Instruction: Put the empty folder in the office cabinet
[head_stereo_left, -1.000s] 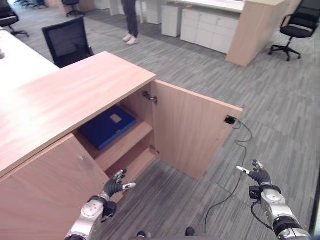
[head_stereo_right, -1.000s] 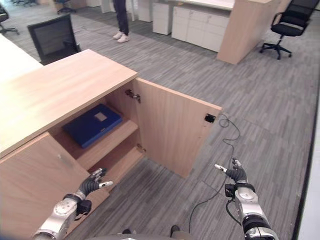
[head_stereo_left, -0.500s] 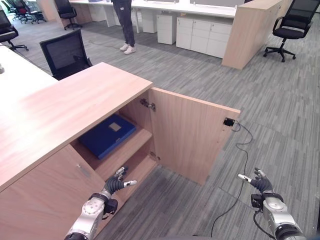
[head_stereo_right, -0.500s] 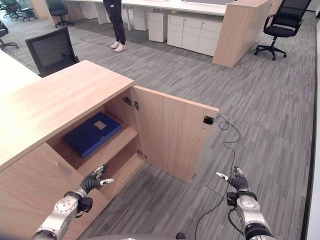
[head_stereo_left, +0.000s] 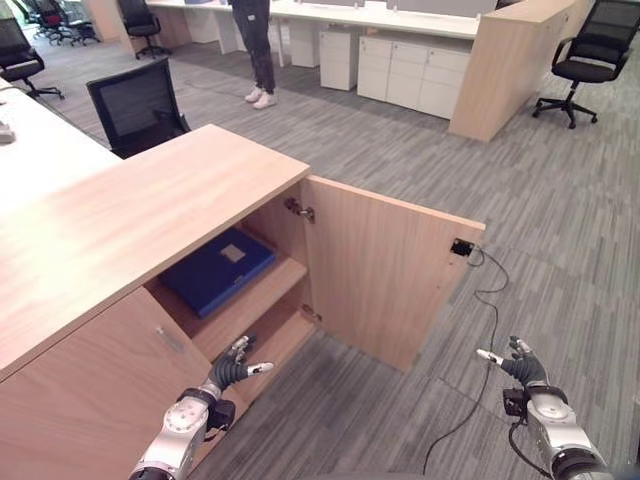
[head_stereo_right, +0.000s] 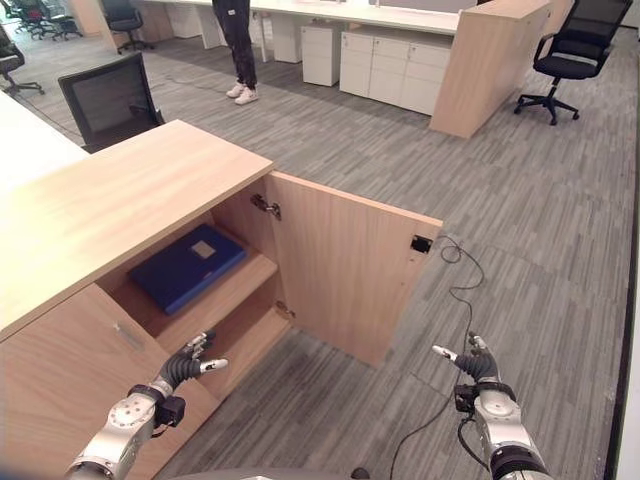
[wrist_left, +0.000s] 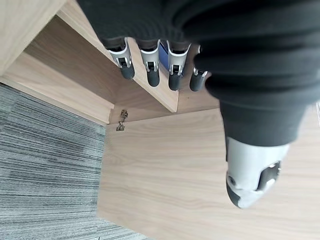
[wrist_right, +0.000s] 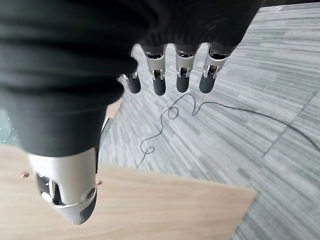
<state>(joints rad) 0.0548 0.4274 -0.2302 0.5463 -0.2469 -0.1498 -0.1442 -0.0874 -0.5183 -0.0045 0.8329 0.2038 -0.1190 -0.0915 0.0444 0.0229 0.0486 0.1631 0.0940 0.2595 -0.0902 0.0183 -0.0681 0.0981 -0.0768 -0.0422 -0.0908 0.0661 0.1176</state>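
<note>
Both hands hang about where they were half a second ago, and the blue folder (head_stereo_left: 218, 270) has not moved. It lies flat on the upper shelf (head_stereo_left: 255, 300) of the wooden cabinet (head_stereo_left: 150, 200), left of centre, beside the open door (head_stereo_left: 385, 270). The left hand (head_stereo_left: 232, 370), lower left, and right hand (head_stereo_left: 520, 365), lower right, hold nothing, fingers loosely extended.

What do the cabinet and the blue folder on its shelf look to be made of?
Cabinet: light wood-grain board, matte, probably laminate; metal hinge inside the open door. Blue folder: smooth, stiff cover, likely plastic or coated card, with a pale label.
</note>
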